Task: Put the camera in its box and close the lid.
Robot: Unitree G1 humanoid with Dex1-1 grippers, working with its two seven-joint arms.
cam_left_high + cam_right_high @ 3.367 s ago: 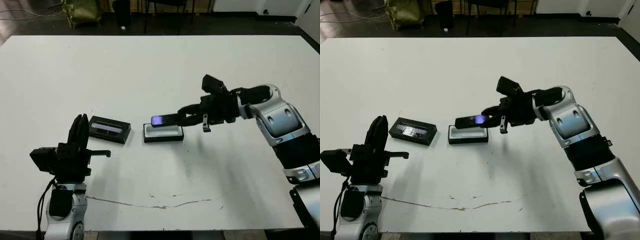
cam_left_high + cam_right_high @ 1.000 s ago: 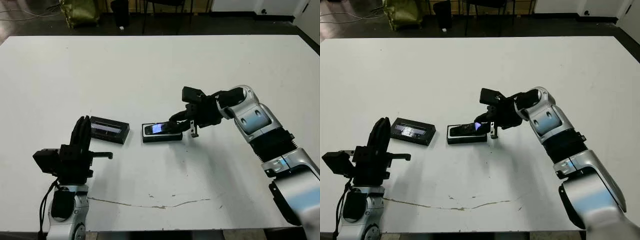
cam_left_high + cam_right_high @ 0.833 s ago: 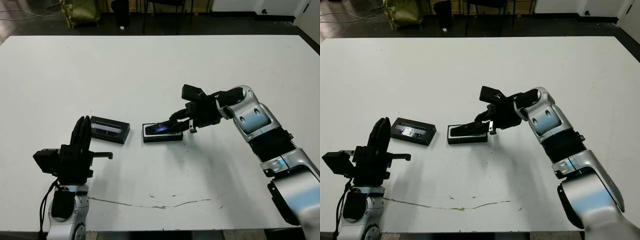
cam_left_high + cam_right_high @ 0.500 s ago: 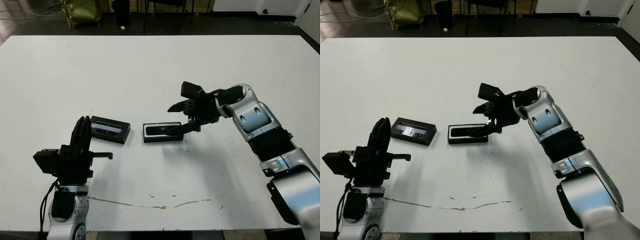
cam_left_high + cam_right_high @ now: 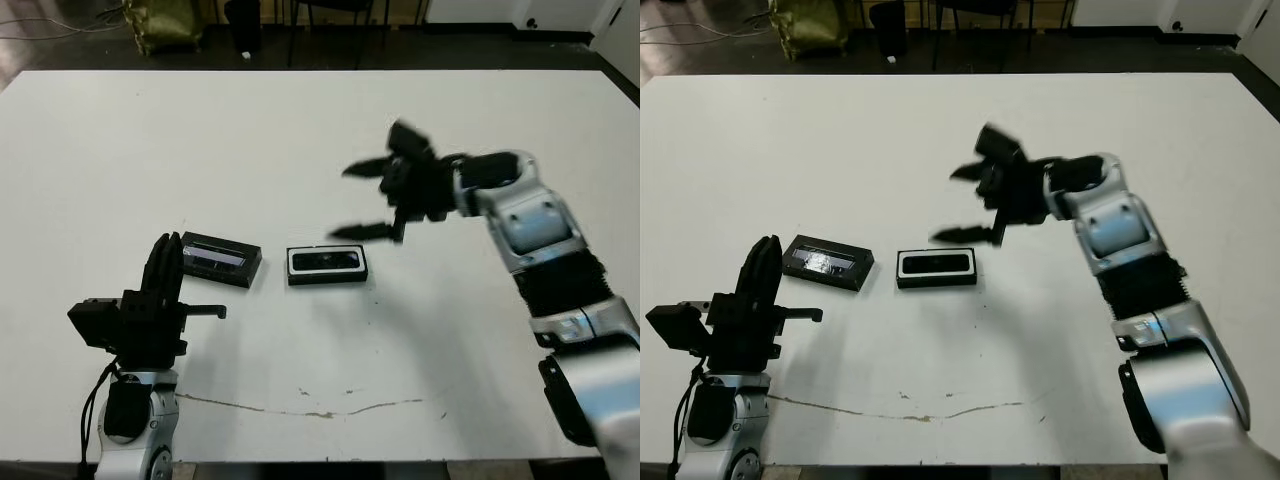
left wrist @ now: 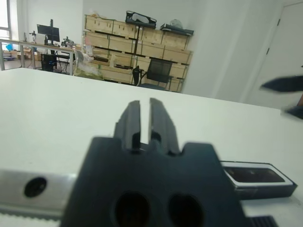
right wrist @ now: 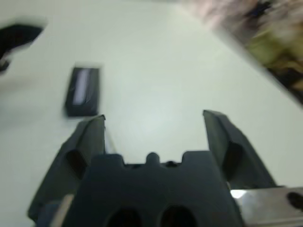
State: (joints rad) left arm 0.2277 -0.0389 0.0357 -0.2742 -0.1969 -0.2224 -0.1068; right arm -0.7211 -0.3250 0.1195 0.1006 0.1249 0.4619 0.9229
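Observation:
The camera (image 5: 325, 262) lies flat inside the white-lined box (image 5: 293, 272) at the table's middle; the pair also shows in the left wrist view, box (image 6: 258, 188). The lid (image 5: 218, 259), black with a glossy strip, rests on the table just left of the box and apart from it. My right gripper (image 5: 362, 200) hangs open above and to the right of the box, holding nothing; its wrist view is blurred and shows wide-spread fingers (image 7: 87, 142) and the lid (image 7: 83, 90). My left gripper (image 5: 162, 265) stands shut, fingers up, left of the lid near the front edge.
A thin dark crack line (image 5: 320, 410) runs across the table (image 5: 300, 130) near the front edge. Chairs and a green bag (image 5: 160, 20) stand on the floor beyond the far edge. Stacked boxes and a chair (image 6: 158, 71) show in the room behind.
The right gripper set the camera down into the box, opened, and has now lifted up and to the right away from it. The left arm and lid have not moved.

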